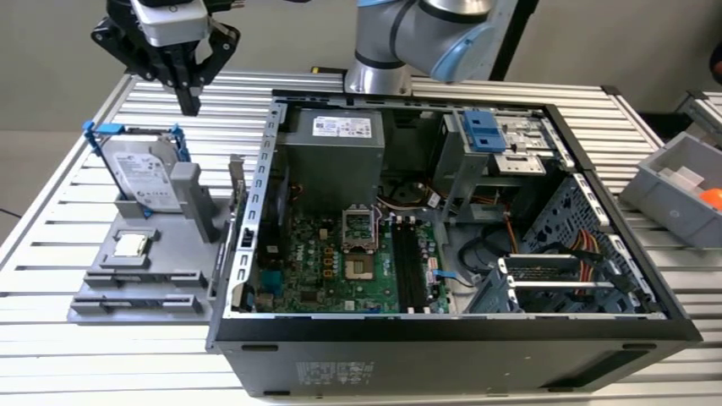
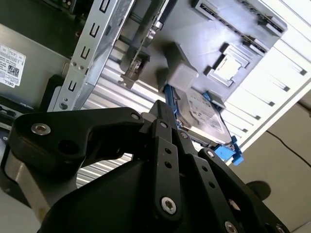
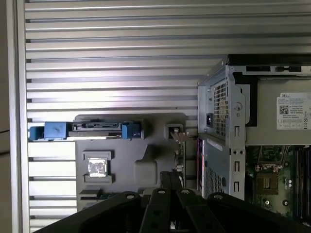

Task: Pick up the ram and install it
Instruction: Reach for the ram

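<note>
Hard drive [image 1: 237, 193] | upright in grey holder [image 1: 124, 300] | apart from closed hand [image 1: 189, 106]

Setting: robotics lab or assembly test workshop.
Evidence: slatted aluminium counter [image 1: 101, 364]; industrial robot arm [image 1: 423, 34] standing at its far edge; desktop computer case [image 1: 451, 359] lying open, motherboard [image 1: 338, 262] exposed; grey moulded fixture [image 1: 141, 292] holding loose parts, among them an upright hard drive [image 1: 144, 173]; grey parts bin [image 1: 671, 190] at the exterior view's right; plain wall behind.
</note>
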### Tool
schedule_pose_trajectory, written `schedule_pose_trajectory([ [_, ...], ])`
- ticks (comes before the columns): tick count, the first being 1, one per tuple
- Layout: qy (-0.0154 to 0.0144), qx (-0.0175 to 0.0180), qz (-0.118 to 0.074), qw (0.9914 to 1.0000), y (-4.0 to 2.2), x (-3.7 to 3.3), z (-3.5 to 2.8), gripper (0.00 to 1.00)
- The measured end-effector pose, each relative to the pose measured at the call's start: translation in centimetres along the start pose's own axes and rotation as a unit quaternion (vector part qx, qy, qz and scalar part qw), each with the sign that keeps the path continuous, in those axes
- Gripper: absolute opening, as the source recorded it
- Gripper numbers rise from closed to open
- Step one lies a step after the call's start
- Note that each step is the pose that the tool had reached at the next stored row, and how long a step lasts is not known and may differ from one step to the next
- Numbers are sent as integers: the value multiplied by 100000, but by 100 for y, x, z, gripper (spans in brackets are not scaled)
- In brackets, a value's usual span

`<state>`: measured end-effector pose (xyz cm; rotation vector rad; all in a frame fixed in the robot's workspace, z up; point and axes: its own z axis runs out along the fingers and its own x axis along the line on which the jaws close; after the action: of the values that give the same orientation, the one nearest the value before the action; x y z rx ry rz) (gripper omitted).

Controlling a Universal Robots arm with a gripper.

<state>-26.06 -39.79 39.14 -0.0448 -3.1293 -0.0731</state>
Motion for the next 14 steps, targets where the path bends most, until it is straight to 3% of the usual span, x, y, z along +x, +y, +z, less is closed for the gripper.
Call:
schedule_pose_trajectory([
  [14,35,8,-779,99997,-6,181,2,0],
])
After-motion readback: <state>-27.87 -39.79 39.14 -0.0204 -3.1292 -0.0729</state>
